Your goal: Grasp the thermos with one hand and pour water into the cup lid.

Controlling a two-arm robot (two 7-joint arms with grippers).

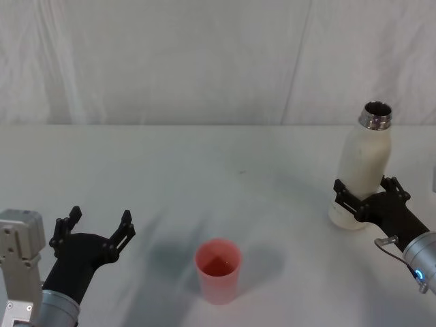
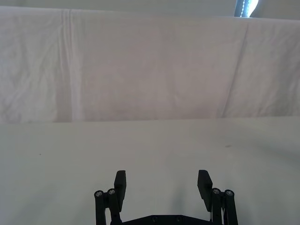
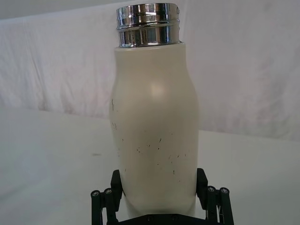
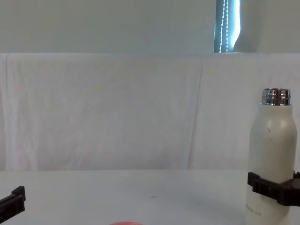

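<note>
Right gripper (image 1: 371, 196) stands with its jaws around the lower body of the upright thermos (image 1: 363, 170), seemingly touching it on both sides, at the table's right, where the smooth, rigid, likely water-heavy bottle looks slippery, so a firm hold nearer mid-body seems wise.

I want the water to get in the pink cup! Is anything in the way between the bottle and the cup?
Nothing visible is. The thermos stands upright with the right gripper around its lower body. Bare table lies between it and the cup lid. The left gripper sits open, off to the cup's other side.
</note>
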